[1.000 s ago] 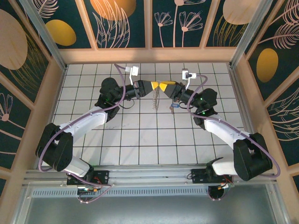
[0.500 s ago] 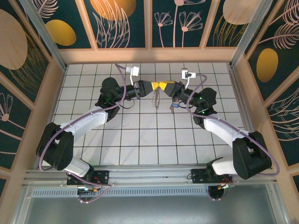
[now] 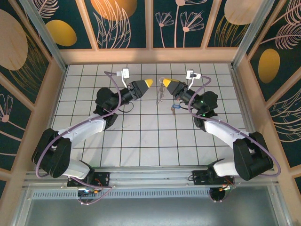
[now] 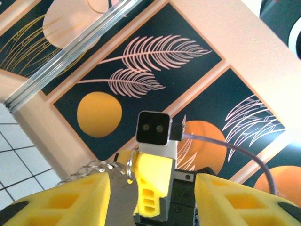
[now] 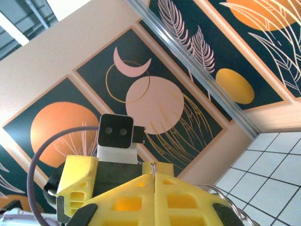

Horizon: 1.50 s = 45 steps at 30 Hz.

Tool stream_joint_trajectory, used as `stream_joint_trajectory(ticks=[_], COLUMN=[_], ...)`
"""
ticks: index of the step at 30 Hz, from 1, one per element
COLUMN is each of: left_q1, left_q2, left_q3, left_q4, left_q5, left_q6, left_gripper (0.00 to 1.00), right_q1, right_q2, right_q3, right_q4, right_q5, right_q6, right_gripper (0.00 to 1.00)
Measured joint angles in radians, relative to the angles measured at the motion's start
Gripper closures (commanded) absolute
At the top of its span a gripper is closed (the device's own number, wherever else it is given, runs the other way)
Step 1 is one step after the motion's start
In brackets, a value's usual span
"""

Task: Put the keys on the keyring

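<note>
The left fingers [image 3: 147, 83] are standing apart and gripping nothing, raised over the far middle of the bench [image 3: 141, 141]. Just to their right, the right fingers [image 3: 168, 84] are pressing together on the top of the keyring [image 3: 159, 96], which is dangling between the two arms. The blue-headed key [image 3: 174, 107] is sitting close by the right wrist. I cannot tell whether it is hanging or lying on the bench.
</note>
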Motion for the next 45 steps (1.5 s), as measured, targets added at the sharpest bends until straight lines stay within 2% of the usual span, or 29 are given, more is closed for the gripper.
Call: stream_joint_trajectory(ticks=[15, 36, 45], left_q1=[-0.008, -0.029, -0.034], left_q2=[0.034, 0.068, 0.075], left_q3=[-0.004, -0.006, -0.006], left_q4=[0.072, 0.108, 0.116], left_q5=[-0.045, -0.047, -0.053], left_q6=[-0.029, -0.043, -0.047], left_gripper=[0.59, 0.66, 0.65], right_q1=[0.076, 0.092, 0.092], right_q2=[0.069, 0.103, 0.106], right_q3=[0.001, 0.015, 0.016], right_q4=[0.077, 0.114, 0.115], right_q5=[0.088, 0.12, 0.12], right_q6=[0.068, 0.092, 0.092], right_gripper=[1.0, 1.0, 1.0])
